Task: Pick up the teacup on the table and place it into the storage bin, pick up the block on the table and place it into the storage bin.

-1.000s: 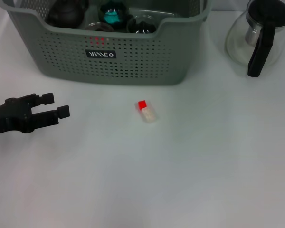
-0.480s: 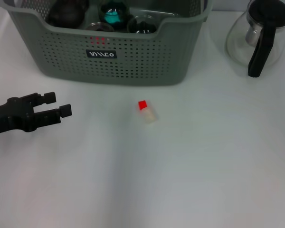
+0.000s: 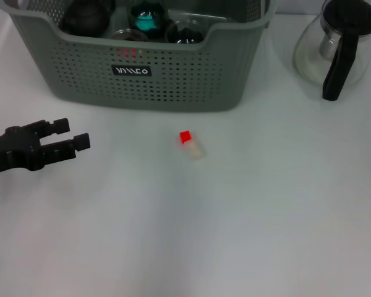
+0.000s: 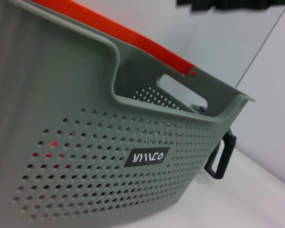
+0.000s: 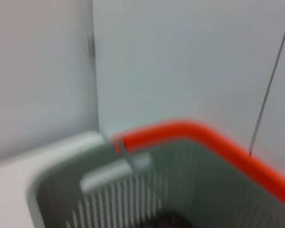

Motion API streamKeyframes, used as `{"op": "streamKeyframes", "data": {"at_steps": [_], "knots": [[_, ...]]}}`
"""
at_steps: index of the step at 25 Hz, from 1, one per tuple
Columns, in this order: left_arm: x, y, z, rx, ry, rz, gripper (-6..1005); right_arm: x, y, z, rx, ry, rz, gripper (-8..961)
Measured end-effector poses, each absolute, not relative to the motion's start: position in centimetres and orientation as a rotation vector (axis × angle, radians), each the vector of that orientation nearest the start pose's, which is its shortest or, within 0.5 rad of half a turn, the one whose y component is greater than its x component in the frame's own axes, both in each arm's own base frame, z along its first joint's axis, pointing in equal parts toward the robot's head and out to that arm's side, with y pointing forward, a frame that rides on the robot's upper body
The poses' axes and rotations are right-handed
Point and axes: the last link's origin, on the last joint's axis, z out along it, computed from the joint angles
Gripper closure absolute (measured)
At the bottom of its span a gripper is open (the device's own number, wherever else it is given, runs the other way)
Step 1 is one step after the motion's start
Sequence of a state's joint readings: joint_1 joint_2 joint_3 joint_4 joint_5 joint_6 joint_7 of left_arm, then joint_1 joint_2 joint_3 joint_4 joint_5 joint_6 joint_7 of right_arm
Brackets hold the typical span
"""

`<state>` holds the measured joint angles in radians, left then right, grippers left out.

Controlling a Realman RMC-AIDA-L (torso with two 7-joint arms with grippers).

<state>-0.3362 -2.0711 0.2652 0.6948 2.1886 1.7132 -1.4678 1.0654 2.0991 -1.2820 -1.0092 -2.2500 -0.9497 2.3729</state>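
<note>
Since the earlier frames the left gripper (image 3: 72,134) has shifted only slightly, hovering low at the table's left edge, fingers parted and empty. The block (image 3: 191,144) lies on the table, well to the gripper's right, in front of the storage bin (image 3: 173,74), long axis running diagonally. The right gripper is out of the head view, so the left arm is nearer.

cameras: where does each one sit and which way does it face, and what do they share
Head view: above the table, looking down at the storage bin, the block and the open left end effector.
Left wrist view: low, facing the bin's labelled wall; gripper fingers at the top edge.
Right wrist view: above the bin's rim; no robot parts.
Shared: the bin, in all three.
</note>
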Motion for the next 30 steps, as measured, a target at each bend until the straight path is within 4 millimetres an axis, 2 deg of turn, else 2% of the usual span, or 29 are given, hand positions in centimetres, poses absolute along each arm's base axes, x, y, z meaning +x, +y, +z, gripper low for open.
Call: {"op": "streamKeyframes", "data": {"at_steps": [4,8,12,15,19,23,26,30], "knots": [[-34.7,25.5,4.4,-2.383,-1.073,-0.781,175,0.2,44.1,-0.3,-2.582,0.403,0.553,156],[-34.7,25.5,4.4,-2.381,-1.073,-0.779,175,2.8,41.2,0.7,-2.671,0.35,0.757,13],[-34.7,25.6,4.5,-2.384,-1.072,-0.781,175,5.5,37.8,1.8,-2.807,0.28,0.921,9],[-34.6,25.2,4.8,-2.406,-1.056,-0.79,175,7.6,35.7,3.1,-2.897,0.24,0.968,8],[-34.1,24.2,5.3,-2.476,-1.006,-0.816,175,10.6,33.8,4.0,-3.022,0.252,0.826,8],[-33.5,23.4,5.8,-2.539,-0.944,-0.848,175,12.2,32.9,4.2,-3.071,0.261,0.631,9],[-33.0,22.9,6.0,-2.577,-0.911,-0.877,175,12.5,32.8,3.8,-3.078,0.274,0.45,9],[-33.0,22.7,6.1,-2.572,-0.912,-0.887,175,11.7,33.2,2.0,-3.115,0.271,0.217,9]]}}
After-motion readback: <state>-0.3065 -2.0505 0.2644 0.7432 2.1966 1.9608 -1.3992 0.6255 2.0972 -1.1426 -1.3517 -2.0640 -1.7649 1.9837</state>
